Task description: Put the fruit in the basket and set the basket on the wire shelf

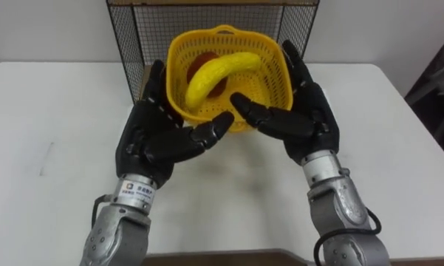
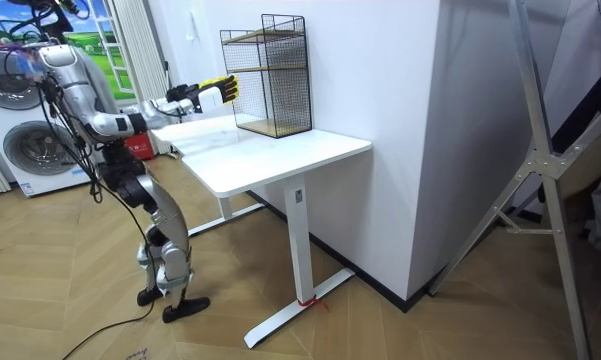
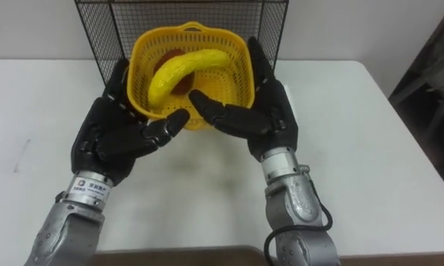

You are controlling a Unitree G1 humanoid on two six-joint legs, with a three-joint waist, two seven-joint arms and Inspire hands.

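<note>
A yellow plastic basket (image 1: 223, 31) is held between my two hands above the white table (image 1: 52, 133), just in front of the black wire shelf (image 1: 133, 37). A yellow banana (image 1: 218, 72) lies across the basket, over a dark red fruit (image 1: 205, 58). My left hand (image 1: 156, 133) presses straight fingers against the basket's left side, its thumb reaching across the front. My right hand (image 1: 306, 118) does the same on the right side. In the room view I stand at the table's long side, arms stretched out, with the basket (image 2: 223, 88) raised level with the wire shelf (image 2: 272, 75).
The wire shelf stands at the table's far edge against a white wall and has a wooden base. Washing machines (image 2: 20, 140) stand behind me at the room view's left. A metal frame (image 2: 540, 150) leans at the room view's right.
</note>
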